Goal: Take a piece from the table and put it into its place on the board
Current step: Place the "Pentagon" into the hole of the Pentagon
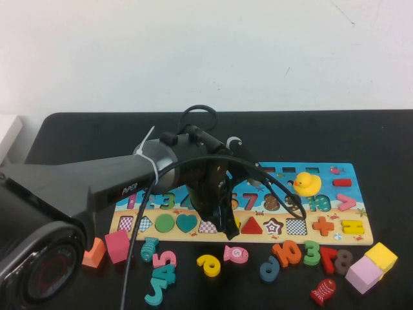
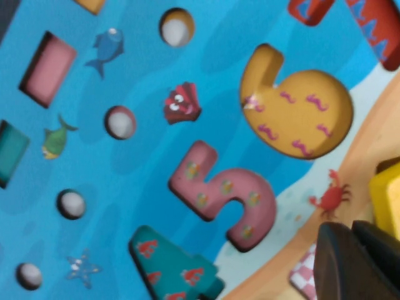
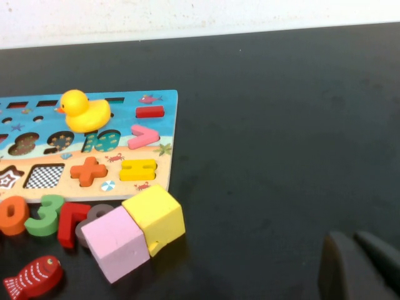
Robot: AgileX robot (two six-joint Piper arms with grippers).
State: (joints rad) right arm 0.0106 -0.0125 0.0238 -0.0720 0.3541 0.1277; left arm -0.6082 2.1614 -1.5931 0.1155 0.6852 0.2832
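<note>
the left arm [image 1: 97,184] covers much of the board's [image 1: 348,236] middle in the high view, hiding several number recesses. the left gripper [image 1: 228,227] hangs over the shape row, its dark fingers [image 2: 350,262] drawn together; a sliver of the yellow piece [image 1: 237,223] shows right beside their tips, between a checkered recess and the red triangle [image 1: 251,226]. whether it sits seated or is pinched cannot be told; in the left wrist view the piece [image 2: 386,195] is cut off at the frame edge. the right gripper [image 3: 362,265] hovers well above bare table [image 3: 281,125], well clear of the board's end, only dark fingertips showing, close together. the board is flat printed wood with cut recesses; a glossy yellow duck [image 1: 307,183] stands on it. loose numbers, fish and cubes [image 3: 134,231] crowd the near edge; the table's right side lies open
</note>
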